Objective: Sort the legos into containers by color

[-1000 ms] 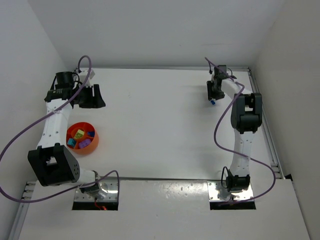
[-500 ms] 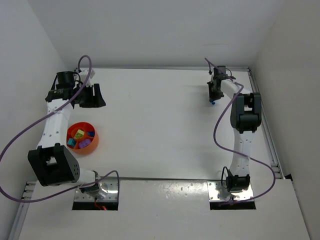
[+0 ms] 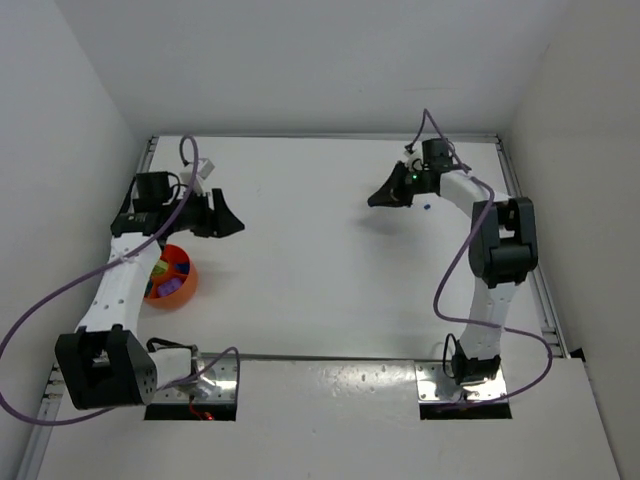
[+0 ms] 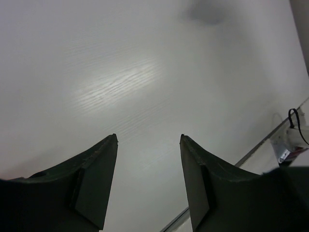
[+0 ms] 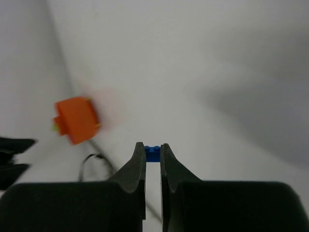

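The orange bowl [image 3: 180,290] sits at the table's left side, half covered by my left arm. Inside it lie legos [image 3: 172,272] in yellow, purple and blue. My left gripper [image 3: 228,222] hangs open to the right of and beyond the bowl; the left wrist view shows my left gripper [image 4: 148,137] over bare table. My right gripper [image 3: 378,198] is raised at the far right, pointing left. The right wrist view has my right gripper [image 5: 153,147] shut on a small blue lego [image 5: 153,153] at its fingertips. The bowl [image 5: 77,119] appears there as an orange blur at the left.
A tiny blue speck [image 3: 427,208] lies on the table under the right arm. White walls close in the table on the left, back and right. A metal rail [image 3: 530,260] runs along the right edge. Purple cables loop from both arms.
My right gripper closed on the blue lego, lifted and swung left, away from the far right corner. My left arm moved right, and now crosses the bowl.
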### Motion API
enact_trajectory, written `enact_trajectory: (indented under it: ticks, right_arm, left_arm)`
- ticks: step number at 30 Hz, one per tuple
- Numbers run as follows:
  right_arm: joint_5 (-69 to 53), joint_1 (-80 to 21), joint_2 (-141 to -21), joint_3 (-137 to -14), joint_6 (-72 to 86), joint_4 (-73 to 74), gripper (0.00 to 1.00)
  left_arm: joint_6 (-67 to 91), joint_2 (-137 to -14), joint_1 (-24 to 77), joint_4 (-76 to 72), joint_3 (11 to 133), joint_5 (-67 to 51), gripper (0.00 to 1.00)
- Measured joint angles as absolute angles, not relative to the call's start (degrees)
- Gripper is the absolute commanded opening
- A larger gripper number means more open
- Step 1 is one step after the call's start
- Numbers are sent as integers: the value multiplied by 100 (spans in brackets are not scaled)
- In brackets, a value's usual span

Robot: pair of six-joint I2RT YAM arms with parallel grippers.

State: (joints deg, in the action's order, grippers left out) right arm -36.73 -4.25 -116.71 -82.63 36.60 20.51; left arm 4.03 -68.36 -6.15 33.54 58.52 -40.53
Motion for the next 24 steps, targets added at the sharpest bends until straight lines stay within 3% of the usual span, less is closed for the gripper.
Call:
enact_trajectory:
  ticks: [5,10,15,24]
  right_arm:
    - [-4764,-1107,-11570,-7494,6198,657,0]
    - [-5100,-1693,-11642,-7428,7644,60,0]
    - [-5172,-2099,-11642,-7428,8423,-117,0]
    - [-5070,-2252,-11572,-7240,9118,558,0]
  left_arm:
    - [1122,-7039,226,2683,5586,-4248,59]
    - [1673,-7734,891,2137,5662,-4265,54]
    - [1833,-8525,1345,1964,6176,-4248,53]
    - [1920,-8864,1608,1693,6676,-4233,46]
